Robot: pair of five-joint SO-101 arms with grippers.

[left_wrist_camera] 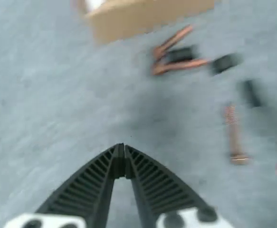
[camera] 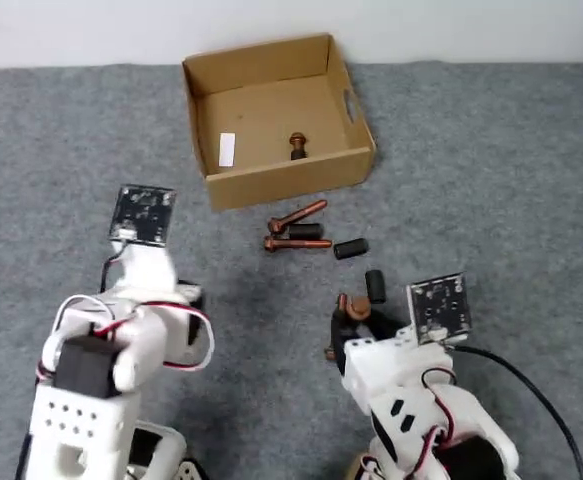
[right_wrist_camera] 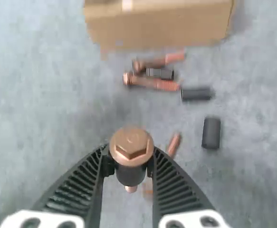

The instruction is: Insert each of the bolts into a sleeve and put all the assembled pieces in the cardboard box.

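You look to be on the delivery step: your right gripper (right_wrist_camera: 130,155) is clamped on a copper hex-head bolt (right_wrist_camera: 131,142) already seated in its black sleeve (right_wrist_camera: 130,175), threaded tip poking out below — held low over the carpet (camera: 491,180), well short of the cardboard box (camera: 291,178). Next you need to lift it over the near wall and release inside. Your left gripper (left_wrist_camera: 120,153) is closed, empty.

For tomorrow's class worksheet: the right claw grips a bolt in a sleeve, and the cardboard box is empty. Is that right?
The cardboard box is not empty: the high view shows one assembled piece inside. The right claw does grip a bolt in a sleeve.
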